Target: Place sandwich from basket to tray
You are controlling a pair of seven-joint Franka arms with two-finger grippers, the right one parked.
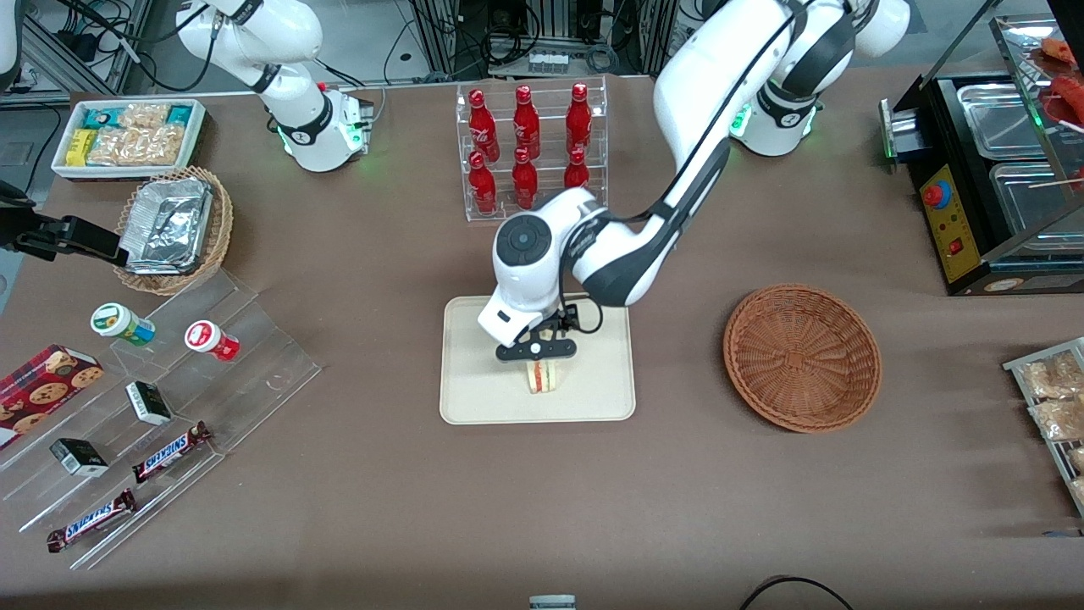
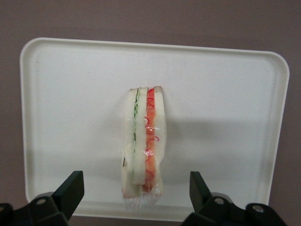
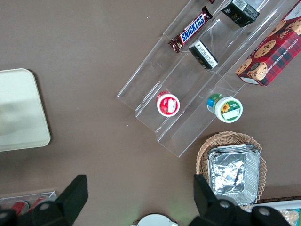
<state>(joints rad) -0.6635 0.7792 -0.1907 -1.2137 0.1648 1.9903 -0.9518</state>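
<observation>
I'm driving the left arm; on the brown table [image 1: 381, 508], the flat cream-white rectangular tray [image 1: 474, 398] carries the load and the round reddish-brown woven wicker basket [image 1: 802, 357], toward the working arm's end of the table, sits with nothing in it. My gripper [image 2: 136, 190] hangs just above the tray, its fingers [image 2: 70, 188] spread wide and released, clear of the bread on both sides.

The small triangular wedge sandwich of pale bread with red and green filling [image 2: 143, 146] stands on edge on the tray, about mid-tray, slightly nearer the rim away from the front camera.

Step in hand, I judge: retreat. I'd lift straight up without closing or swinging sideways, since a wedge on edge could tip if brushed.

Long axis runs toward and away from the front camera; filling edge faces up.
</observation>
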